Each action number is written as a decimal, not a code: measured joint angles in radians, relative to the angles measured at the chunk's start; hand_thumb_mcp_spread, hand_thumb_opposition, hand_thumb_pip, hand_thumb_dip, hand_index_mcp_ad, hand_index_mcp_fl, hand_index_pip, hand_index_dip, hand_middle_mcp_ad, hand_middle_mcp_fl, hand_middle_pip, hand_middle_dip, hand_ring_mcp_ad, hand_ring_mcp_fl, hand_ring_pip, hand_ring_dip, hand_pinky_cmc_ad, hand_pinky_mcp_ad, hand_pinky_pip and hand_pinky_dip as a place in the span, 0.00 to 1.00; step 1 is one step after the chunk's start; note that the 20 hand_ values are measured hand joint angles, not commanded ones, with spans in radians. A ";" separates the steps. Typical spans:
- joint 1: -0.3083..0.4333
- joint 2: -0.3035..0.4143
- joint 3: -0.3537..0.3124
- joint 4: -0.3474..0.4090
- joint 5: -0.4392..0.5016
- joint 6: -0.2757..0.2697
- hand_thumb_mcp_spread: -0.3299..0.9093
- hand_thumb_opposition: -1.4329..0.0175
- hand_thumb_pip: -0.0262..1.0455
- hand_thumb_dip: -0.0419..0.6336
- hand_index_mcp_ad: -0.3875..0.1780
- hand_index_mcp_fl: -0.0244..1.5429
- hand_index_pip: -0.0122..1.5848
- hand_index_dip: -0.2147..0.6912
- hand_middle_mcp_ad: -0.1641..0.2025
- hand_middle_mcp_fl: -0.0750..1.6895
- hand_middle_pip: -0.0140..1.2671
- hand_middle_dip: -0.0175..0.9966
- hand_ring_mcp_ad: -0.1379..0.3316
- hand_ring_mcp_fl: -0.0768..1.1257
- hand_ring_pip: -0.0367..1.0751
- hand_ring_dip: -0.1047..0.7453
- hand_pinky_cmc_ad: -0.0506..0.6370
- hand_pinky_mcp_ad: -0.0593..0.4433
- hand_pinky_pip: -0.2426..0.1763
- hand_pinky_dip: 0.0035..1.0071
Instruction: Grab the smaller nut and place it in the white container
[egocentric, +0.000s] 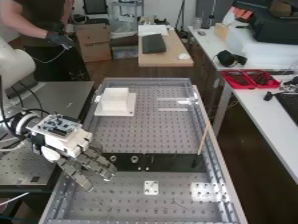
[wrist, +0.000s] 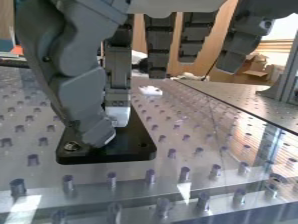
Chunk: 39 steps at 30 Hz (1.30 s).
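While the hand hangs by the bar, the white container stands apart.

The light is bright and fairly even. In the high view, glare whitens a patch of the bench by its right edge, toward the near end; the white box looks almost washed out, while the floor lies dark. In the wrist view, pale streaks and mirrored stripes break up the metal, and the background holds a glaring bright area.
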 joint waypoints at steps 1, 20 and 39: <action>0.000 0.000 0.000 0.001 0.000 0.000 0.63 0.38 0.63 0.44 0.42 0.19 0.85 0.57 0.60 0.13 0.11 0.25 0.50 0.06 0.12 0.24 0.53 0.65 0.55 0.14; 0.000 -0.011 0.010 0.002 -0.005 -0.009 0.69 0.35 0.64 0.50 0.39 0.22 0.89 0.57 0.60 0.16 0.11 0.25 0.50 0.07 0.13 0.24 0.53 0.65 0.59 0.14; -0.004 0.034 0.031 -0.038 -0.030 -0.010 0.73 0.30 0.57 0.43 0.39 0.29 0.92 0.60 0.60 0.16 0.11 0.25 0.49 0.07 0.13 0.26 0.53 0.64 0.59 0.13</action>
